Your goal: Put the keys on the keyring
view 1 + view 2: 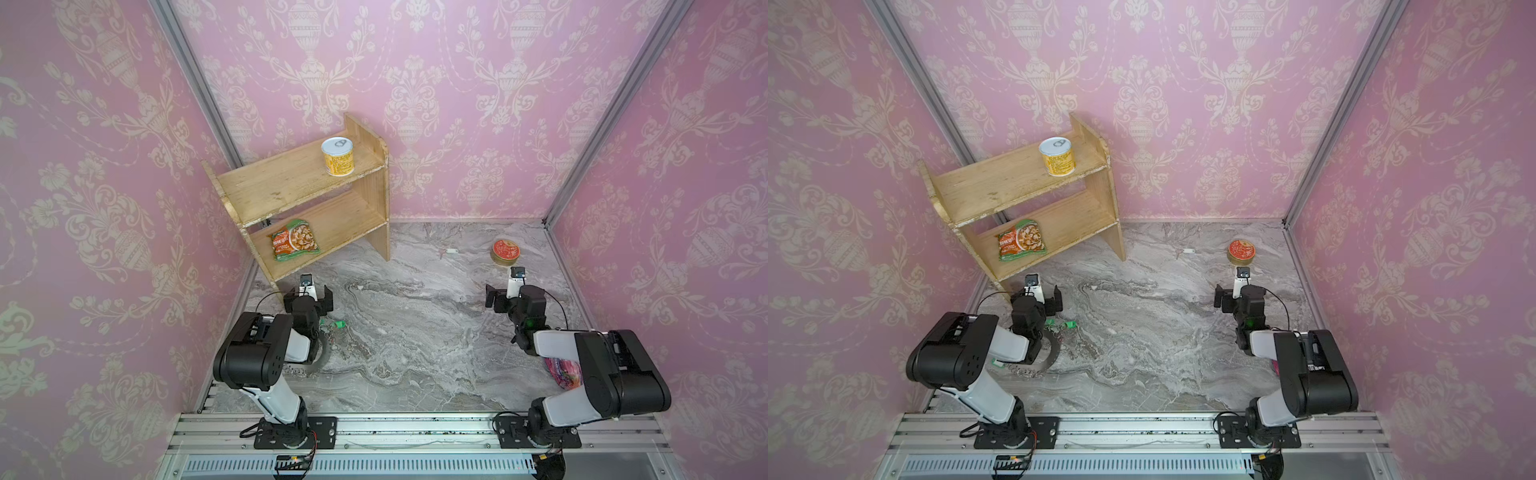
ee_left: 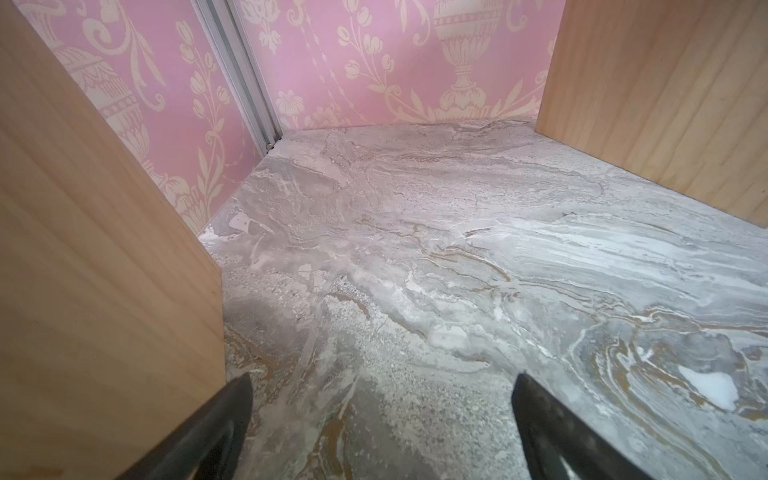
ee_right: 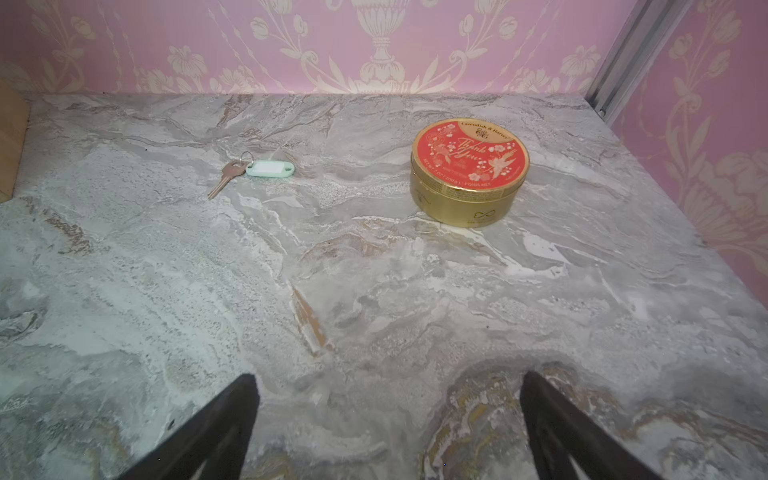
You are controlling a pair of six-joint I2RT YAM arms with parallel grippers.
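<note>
**Both grippers wide and holding nothing; keyring behind my left, a loose key far ahead of my right**

My left gripper [image 2: 382,380] stands wide open. Its two dark fingers [image 2: 232,415] are well apart over the bare marble table [image 2: 436,249], with nothing between them. It faces the gap under the wooden shelf [image 2: 104,270], whose side panels rise on either side in my left wrist view. The keyring [image 1: 323,353] lies flat on the table on the near side of that gripper. In both top views my left arm hides most of it, and only an arc of its rim shows. A green-tagged key [image 1: 338,324] lies at the ring's far right edge, just right of my wrist. I cannot tell whether it is hooked to a loop.

My right gripper [image 3: 387,377] is just as wide, with only marble between its fingers. A pale-tagged key [image 3: 257,170] lies flat on the table far ahead of it and to the left, well apart from the fingertips. Its blade points back toward the near left. Straight ahead, at the far right, stands a round red-topped tin [image 3: 469,166], to the right of that key and apart from it. This key and the keyring are well apart, one far right of centre and the other near left.

Farther out, a yellow can [image 1: 337,156] stands upright on the shelf's top board and a snack packet [image 1: 295,240] lies on the lower one. A pink bag [image 1: 563,372] shows under my right arm at the near right.
</note>
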